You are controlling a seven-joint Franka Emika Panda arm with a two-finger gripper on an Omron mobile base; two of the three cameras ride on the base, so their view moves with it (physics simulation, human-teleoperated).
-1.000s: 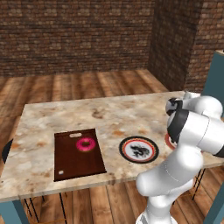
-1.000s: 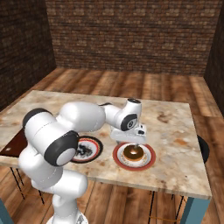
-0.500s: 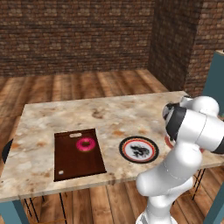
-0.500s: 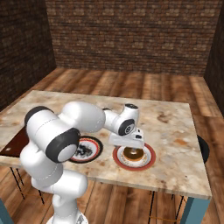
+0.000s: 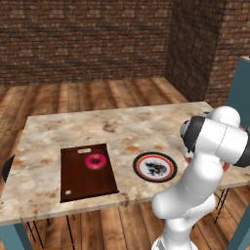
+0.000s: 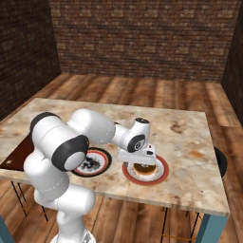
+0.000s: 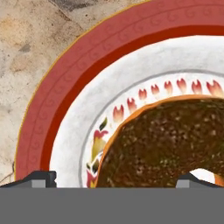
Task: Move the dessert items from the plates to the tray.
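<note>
The brown caramel doughnut lies on the red-rimmed plate near the table's front edge. My gripper hangs low, right over that doughnut and its plate. It is open, with one fingertip well left of the doughnut and the other over its hole. The pink doughnut rests on the dark brown tray at the table's left. Between them the black-rimmed plate holds nothing. My arm partly covers this plate in the right base view.
The marble table stands on a wooden floor with brick walls behind. A dark round seat sits at the table's right end, another at its left end. A teal chair back rises at the far right.
My hand has sunk slightly lower over the red-rimmed plate and the brown doughnut. Plates, tray and pink doughnut have stayed put.
</note>
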